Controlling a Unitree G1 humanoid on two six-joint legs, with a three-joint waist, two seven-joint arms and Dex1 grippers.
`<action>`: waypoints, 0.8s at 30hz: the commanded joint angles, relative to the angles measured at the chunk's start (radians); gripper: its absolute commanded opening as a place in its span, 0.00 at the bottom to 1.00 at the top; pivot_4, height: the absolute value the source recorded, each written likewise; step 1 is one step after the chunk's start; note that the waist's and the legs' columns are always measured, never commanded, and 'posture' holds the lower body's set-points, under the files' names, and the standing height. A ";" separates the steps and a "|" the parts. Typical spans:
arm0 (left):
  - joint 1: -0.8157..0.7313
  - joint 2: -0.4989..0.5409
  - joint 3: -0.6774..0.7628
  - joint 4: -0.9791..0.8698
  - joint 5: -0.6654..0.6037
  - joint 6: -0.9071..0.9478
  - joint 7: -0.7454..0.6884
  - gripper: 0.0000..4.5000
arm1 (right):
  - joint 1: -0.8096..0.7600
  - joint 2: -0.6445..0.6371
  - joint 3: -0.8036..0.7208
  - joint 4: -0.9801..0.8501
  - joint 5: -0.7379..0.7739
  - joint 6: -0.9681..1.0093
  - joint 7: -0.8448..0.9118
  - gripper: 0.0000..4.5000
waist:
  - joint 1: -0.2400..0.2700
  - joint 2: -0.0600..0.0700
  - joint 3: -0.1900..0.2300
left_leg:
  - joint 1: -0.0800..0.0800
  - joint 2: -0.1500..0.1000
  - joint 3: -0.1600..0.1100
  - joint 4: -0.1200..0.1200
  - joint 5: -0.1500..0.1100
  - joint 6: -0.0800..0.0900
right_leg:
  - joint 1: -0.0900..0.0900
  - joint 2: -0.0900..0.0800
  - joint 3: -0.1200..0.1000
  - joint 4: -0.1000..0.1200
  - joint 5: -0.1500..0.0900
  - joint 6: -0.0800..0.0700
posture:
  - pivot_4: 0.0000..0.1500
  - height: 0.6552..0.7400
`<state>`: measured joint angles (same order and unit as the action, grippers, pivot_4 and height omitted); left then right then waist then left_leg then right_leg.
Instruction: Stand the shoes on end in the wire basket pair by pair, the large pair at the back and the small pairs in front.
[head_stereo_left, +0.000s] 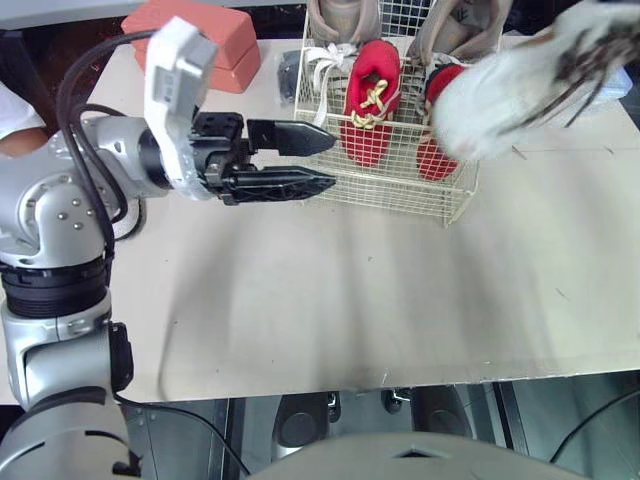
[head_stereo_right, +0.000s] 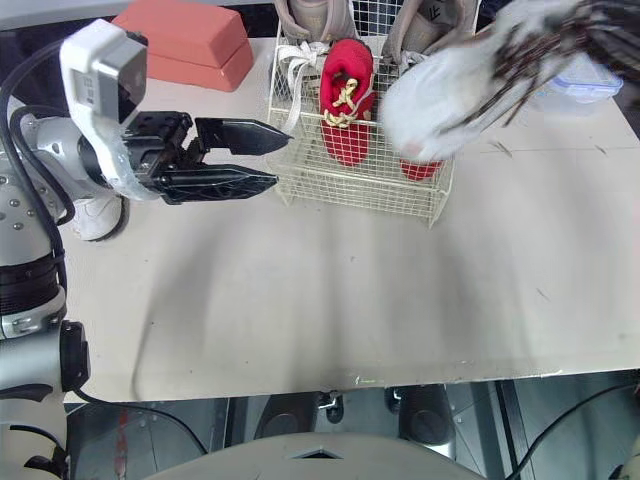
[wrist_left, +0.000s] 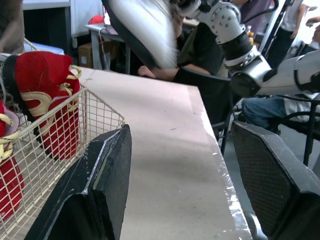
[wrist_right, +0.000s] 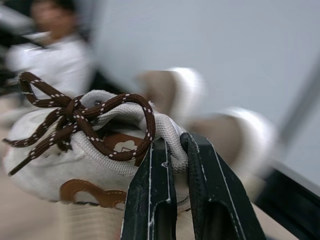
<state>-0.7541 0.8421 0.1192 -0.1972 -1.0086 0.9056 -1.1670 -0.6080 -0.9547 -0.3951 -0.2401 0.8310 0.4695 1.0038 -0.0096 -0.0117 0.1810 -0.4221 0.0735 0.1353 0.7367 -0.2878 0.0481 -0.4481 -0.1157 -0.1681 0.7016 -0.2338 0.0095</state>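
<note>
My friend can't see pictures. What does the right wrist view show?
The right gripper is shut on the padded collar of a white shoe with brown laces. A person in white is in the background.

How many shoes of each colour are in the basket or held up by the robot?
Red fabric shoes with yellow laces, in the cream wire basket: 2
Large beige shoes, at the basket's back: 2
White shoe with brown laces, held by the right gripper: 1
Total: 5

Silver arm (head_stereo_left: 45, 205), black cables (head_stereo_left: 64, 95), black-fingered left hand (head_stereo_left: 334, 161)
</note>
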 joint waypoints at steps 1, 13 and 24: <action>-0.040 -0.012 0.038 0.004 -0.034 -0.001 -0.009 0.76 | -0.076 0.010 0.065 -0.060 -0.008 -0.028 0.024 0.01 | 0.006 0.000 0.000 | -0.001 0.000 0.000 0.000 0.000 0.000 | 0.000 0.000 -0.001 0.000 0.000 0.000 | 1.00 0.36; -0.093 -0.102 -0.078 0.083 0.075 -0.016 0.004 0.76 | -0.319 0.198 0.385 -0.038 -0.338 -0.378 0.136 0.01 | 0.008 0.000 0.000 | -0.008 -0.001 -0.005 0.001 0.000 0.000 | -0.002 0.000 -0.007 -0.004 0.001 -0.002 | 1.00 0.36; -0.080 -0.146 -0.077 0.130 0.126 -0.052 -0.033 0.71 | -0.368 0.242 0.372 -0.030 -0.364 -0.405 0.109 0.00 | 0.006 0.000 0.000 | -0.009 -0.001 -0.006 0.001 0.000 0.000 | -0.003 0.000 -0.008 -0.004 0.002 -0.004 | 1.00 0.36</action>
<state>-0.8213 0.7033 0.0206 -0.0679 -0.8789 0.8664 -1.1965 -0.9403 -0.7127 0.0236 -0.2553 0.4563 0.0807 1.1305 -0.0036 -0.0119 0.1811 -0.4307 0.0728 0.1296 0.7379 -0.2876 0.0482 -0.4506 -0.1151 -0.1761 0.6980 -0.2312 0.0057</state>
